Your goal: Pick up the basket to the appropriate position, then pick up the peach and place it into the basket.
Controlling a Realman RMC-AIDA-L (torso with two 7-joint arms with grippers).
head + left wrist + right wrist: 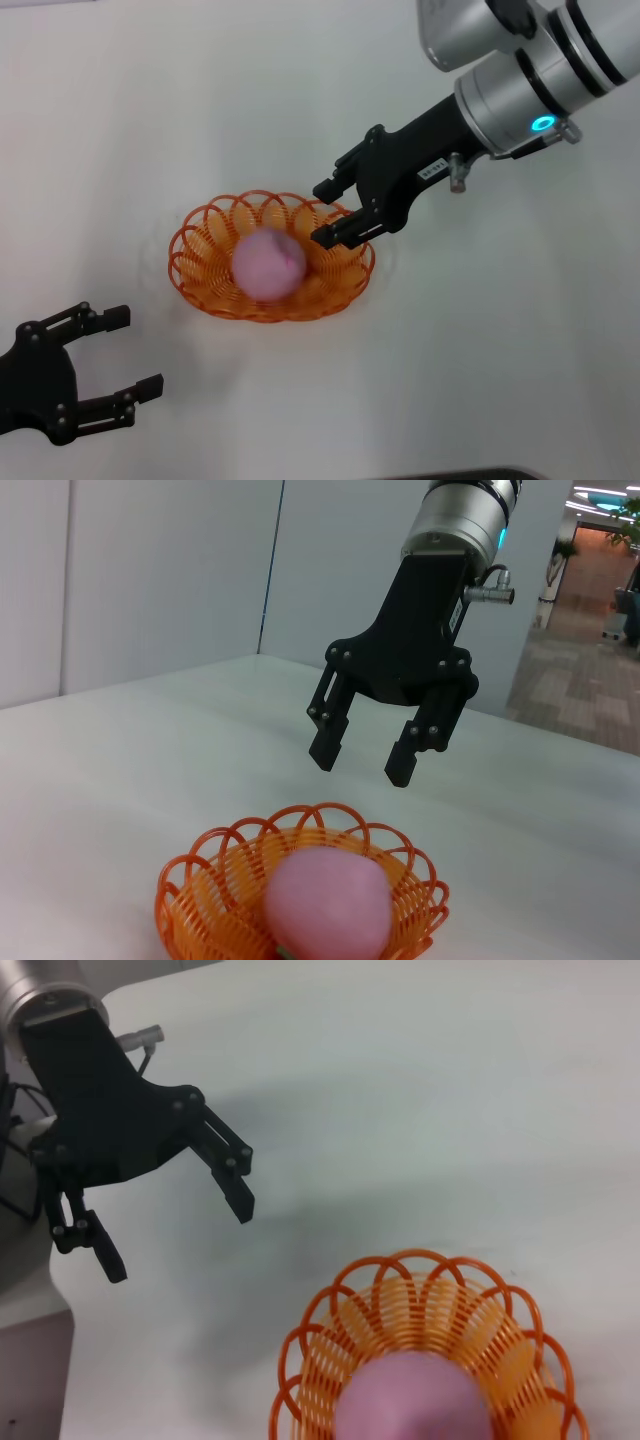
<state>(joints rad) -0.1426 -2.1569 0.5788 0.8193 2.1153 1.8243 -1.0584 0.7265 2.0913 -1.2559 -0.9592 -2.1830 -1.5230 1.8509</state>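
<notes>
The orange looped basket (205,262) sits on the white table, left of centre. The pale pink peach (268,263) lies inside it. My right gripper (326,212) is open and empty, hovering above the basket's right rim. In the left wrist view it (362,761) hangs above the basket (195,895) and peach (326,900). My left gripper (133,350) is open and empty, low at the front left, apart from the basket. The right wrist view shows it (178,1234) beyond the basket (320,1345) and peach (415,1400).
The white table (480,360) runs around the basket on all sides. A dark strip (470,474) shows at its front edge. In the left wrist view a wall and an open floor area lie behind the table.
</notes>
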